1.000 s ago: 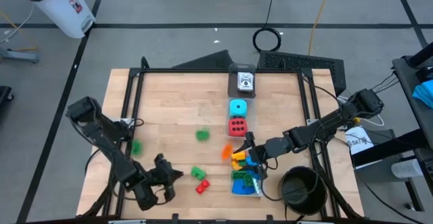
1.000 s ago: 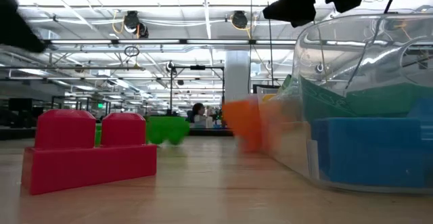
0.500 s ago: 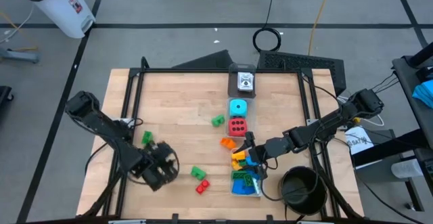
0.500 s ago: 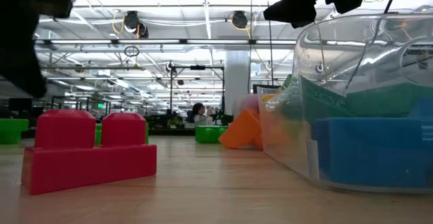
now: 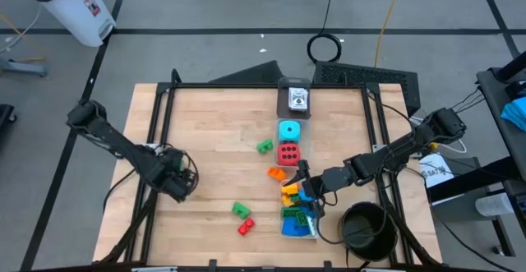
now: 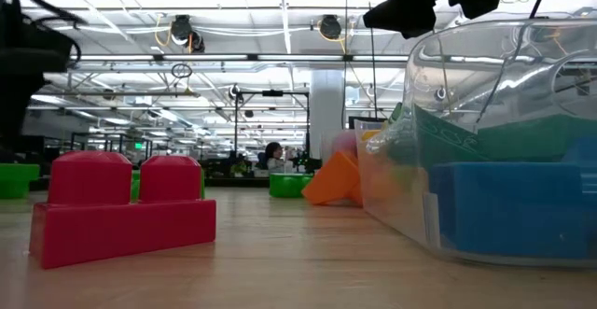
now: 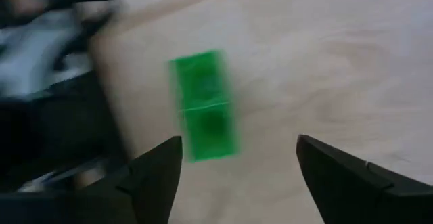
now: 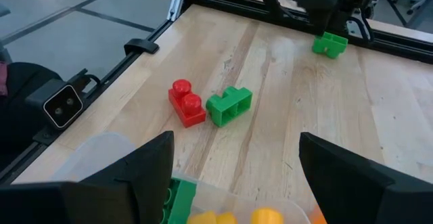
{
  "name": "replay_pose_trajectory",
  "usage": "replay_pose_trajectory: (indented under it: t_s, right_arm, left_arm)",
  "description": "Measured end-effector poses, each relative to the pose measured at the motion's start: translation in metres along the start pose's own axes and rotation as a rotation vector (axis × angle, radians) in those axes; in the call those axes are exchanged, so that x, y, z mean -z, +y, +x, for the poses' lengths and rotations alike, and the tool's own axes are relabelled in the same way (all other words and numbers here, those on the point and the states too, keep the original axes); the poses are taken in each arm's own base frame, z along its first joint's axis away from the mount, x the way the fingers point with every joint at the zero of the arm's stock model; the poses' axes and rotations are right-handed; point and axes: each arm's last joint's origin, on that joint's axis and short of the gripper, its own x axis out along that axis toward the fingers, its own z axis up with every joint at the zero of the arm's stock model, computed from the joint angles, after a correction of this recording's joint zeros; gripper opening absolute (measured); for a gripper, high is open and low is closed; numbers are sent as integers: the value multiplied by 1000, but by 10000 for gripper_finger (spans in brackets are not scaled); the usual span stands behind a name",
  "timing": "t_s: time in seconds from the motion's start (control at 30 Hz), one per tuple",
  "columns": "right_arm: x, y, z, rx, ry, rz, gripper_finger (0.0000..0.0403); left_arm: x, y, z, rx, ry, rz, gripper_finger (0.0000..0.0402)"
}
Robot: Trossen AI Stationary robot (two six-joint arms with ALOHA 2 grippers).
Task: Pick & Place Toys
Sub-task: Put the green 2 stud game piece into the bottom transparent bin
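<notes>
The clear box (image 5: 297, 218) sits by the table's near edge, holding blue, green and yellow bricks. The right gripper (image 5: 306, 191) hangs over that box, fingers spread, nothing held. A red brick (image 5: 246, 223) and a green brick (image 5: 240, 210) lie touching just left of the box; an orange brick (image 5: 277, 173) lies just beyond it, then the red die (image 5: 288, 153), the cyan die (image 5: 288, 131) and a second green brick (image 5: 264, 146). Far left of the box, near the table's left rail, the left gripper (image 5: 176, 177) hovers with fingers apart and empty over a third green brick (image 7: 203, 107). Bare wood lies open between that gripper and the box
</notes>
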Motion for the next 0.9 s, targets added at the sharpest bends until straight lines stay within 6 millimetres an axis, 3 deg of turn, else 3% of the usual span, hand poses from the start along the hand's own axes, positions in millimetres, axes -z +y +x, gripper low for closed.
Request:
replay_pose_trajectory:
  t_s: [0.13,0.3,0.9]
  right_arm:
    - [0,0,0,0,-2,0,283]
    - [-1,0,0,1,-11,3,283]
    - [-2,0,0,1,-15,5,283]
  left_arm:
    - [-5,1,-8,51,9,-39,277]
    - [-13,-2,-4,13,39,-105,261]
    - [-27,-30,33,-203,200,-166,214]
